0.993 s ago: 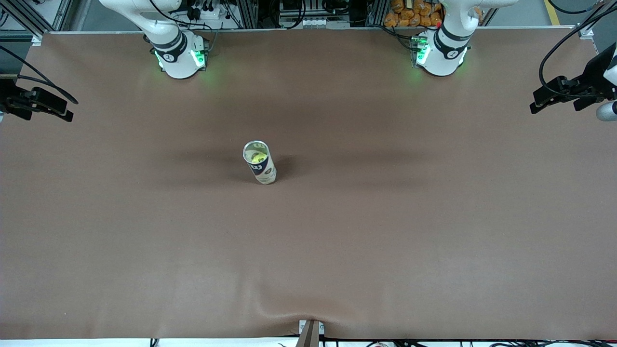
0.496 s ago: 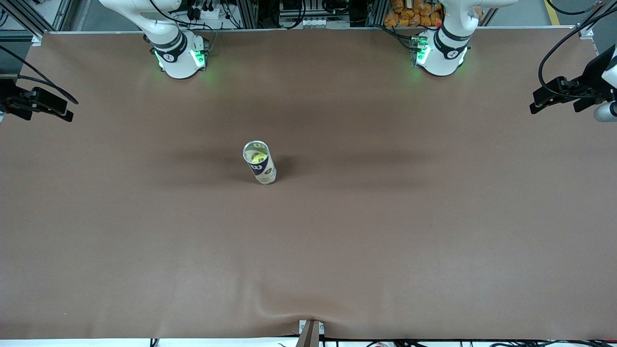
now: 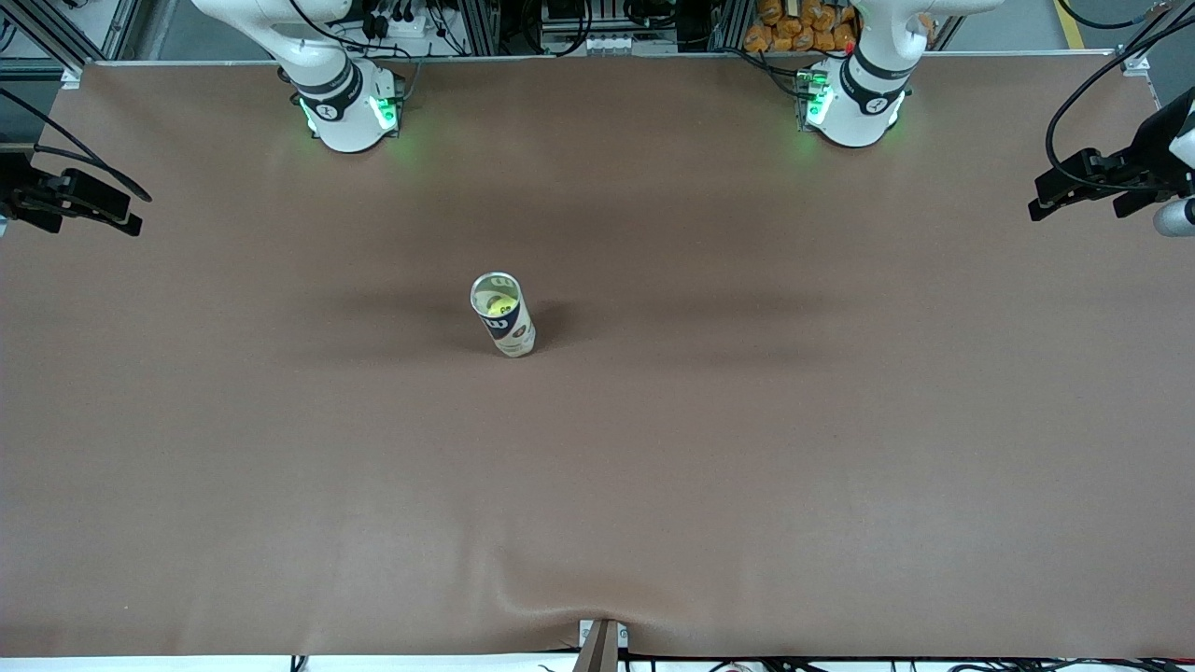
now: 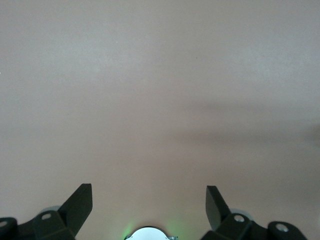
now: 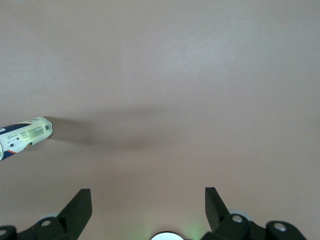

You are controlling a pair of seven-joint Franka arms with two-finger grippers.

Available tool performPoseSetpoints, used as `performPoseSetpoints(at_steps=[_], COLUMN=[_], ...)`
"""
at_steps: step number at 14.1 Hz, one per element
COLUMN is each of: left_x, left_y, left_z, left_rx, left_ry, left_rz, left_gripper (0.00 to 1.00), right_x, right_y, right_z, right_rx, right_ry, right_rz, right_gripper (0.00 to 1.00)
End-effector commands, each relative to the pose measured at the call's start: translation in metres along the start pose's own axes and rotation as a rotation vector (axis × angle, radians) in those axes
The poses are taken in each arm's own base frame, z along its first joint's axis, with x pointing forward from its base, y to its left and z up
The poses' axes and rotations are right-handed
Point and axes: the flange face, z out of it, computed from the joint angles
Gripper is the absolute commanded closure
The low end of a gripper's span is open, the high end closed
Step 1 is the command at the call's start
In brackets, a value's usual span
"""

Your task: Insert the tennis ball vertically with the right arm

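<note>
Brown table point(image 3: 840, 448): wide bare surface lies around the can on all sides, well clear of every edge. Tennis-ball can point(image 3: 503, 315) stands upright near mid-table, toward the right arm's end; yellow tennis ball point(image 3: 495, 302) is seen inside. Right gripper point(image 5: 148, 200) and left gripper point(image 4: 149, 200) are held high over the table, jaws spread, nothing grasped.

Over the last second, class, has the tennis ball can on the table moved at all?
No. The tennis ball can stands upright at the same spot on the brown table, no nearer to either arm's base, with the ball inside.
</note>
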Motion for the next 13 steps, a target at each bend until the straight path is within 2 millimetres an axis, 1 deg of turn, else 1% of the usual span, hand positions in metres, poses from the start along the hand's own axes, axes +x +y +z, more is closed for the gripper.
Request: performPoseSetpoints(at_steps=[1,3,13], left_x=[-0.0009,-0.0005,0.0035], left_y=[-0.0018,-0.0008,0.0006], left_z=[-0.0068,-0.0074,-0.0017], left_rx=[0.019,0.018,0.010], left_ry=[0.022,0.023,0.011], left_rz=[0.019,0.055,0.062], left_gripper=[0.00,0.00,0.00], right_x=[-0.0088,-0.0087,-0.0081], right_y=[-0.0015,-0.0007,-0.0001], right_z=[-0.0036,-0.0036,-0.0037], right_rx=[-0.012,-0.012,-0.010], right_ry=[0.013,0.013,0.014], right_rz=[-0.003,0.000,0.002], right_gripper=[0.00,0.00,0.00])
